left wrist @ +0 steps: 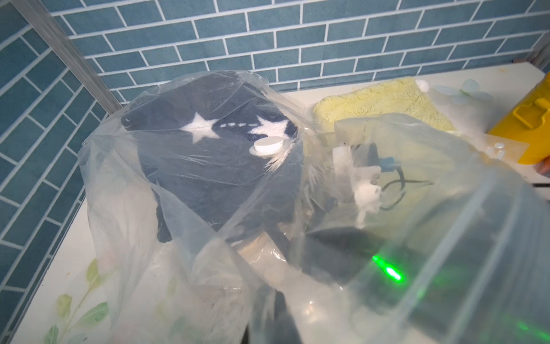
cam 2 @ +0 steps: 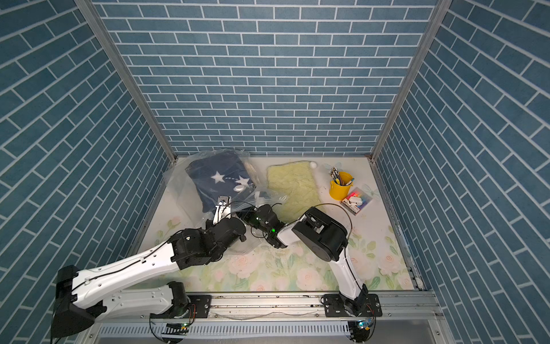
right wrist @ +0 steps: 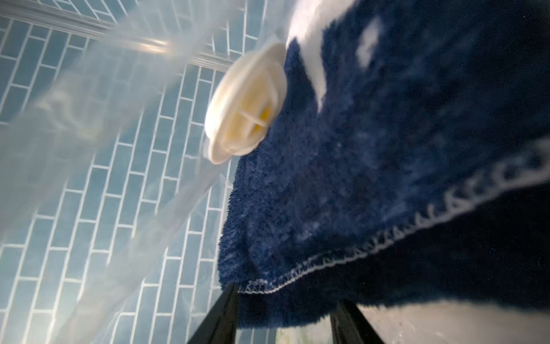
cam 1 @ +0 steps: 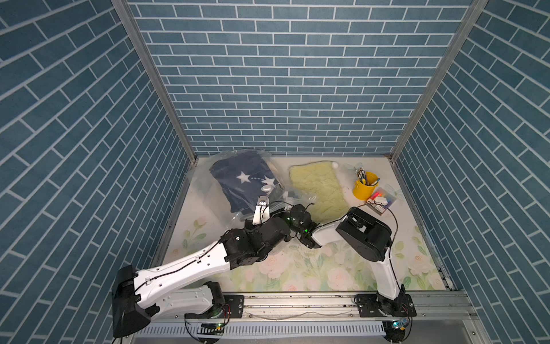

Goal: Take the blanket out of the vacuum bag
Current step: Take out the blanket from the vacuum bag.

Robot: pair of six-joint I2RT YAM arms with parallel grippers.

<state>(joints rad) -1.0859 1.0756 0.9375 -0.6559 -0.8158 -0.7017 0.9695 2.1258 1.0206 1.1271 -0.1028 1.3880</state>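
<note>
The navy blanket point(cam 1: 241, 181) point(cam 2: 218, 175) with white stars lies folded inside the clear crinkly vacuum bag point(cam 1: 202, 175) point(left wrist: 119, 193), at the back left of the table. The bag's round white valve cap point(cam 1: 267, 188) point(left wrist: 269, 146) point(right wrist: 247, 101) rests on top of it. My left gripper point(left wrist: 279, 315) is shut on bunched plastic at the bag's near edge, holding it up. My right gripper point(right wrist: 287, 295) is inside the bag with its black fingers point(right wrist: 220, 315) apart. A stitched corner of the blanket point(right wrist: 387, 178) sits at the fingertips. The top views hide both grippers' fingertips.
A pale yellow fluffy mat point(cam 1: 320, 187) lies right of the bag. Farther right stand a yellow bucket of pens point(cam 1: 364, 187) and a small pack of stationery point(cam 1: 381, 202). Blue brick walls close in the left, back and right. The two wrists nearly touch mid-table.
</note>
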